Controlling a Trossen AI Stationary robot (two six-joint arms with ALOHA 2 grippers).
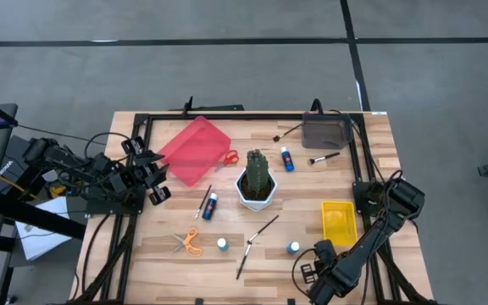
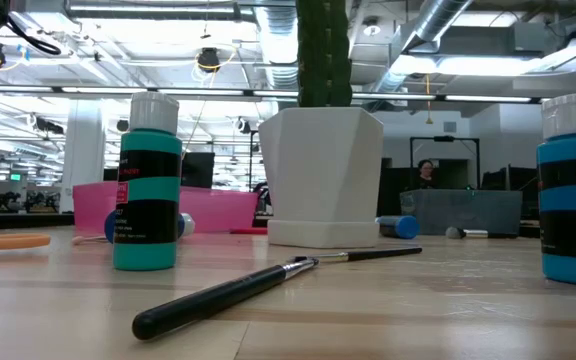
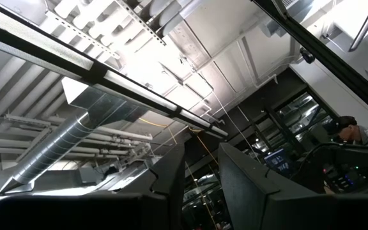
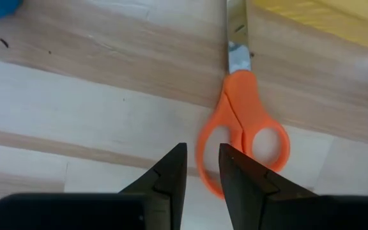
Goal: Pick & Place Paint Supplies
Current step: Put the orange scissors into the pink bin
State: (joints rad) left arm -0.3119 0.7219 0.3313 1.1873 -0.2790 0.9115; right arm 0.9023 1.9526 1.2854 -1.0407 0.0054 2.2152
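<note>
A: From above first. Where to look for the supplies?

B: All round the green cactus in its white pot [image 1: 257, 182], mid wooden table [image 1: 371, 169]. At 7 o'clock, orange-handled scissors [image 1: 190, 243] and an upright white-capped teal bottle [image 1: 223, 245]. At 5, an upright white-capped blue bottle [image 1: 294, 247]. At 6, thin dark paintbrushes [image 1: 261, 230]. Toward 10, a flat pink tray [image 1: 193, 151]; toward 4, a yellow bin [image 1: 339, 220], presumably set out to receive things.

A: And the arms?

B: Left claw [image 1: 157, 190] parked at 9 by the table's edge, waiting. Right claw [image 1: 312, 273] low at 5, near the front edge.

A: At table level?

B: No claw in sight. Just the teal and blue bottles standing and a brush lying flat before the pot.

A: Left wrist?

B: Aimed up at ceiling ducts. Narrow gap, nothing held, so probably idle.

A: Right wrist?

B: Looking down on a second orange-handled pair [image 4: 241, 137], flat on the wood beside the yellow bin's edge and hidden under the arm from above. Narrow gap again, empty. Probably lined up on the handles for a pick, though needing to spread first.
</note>
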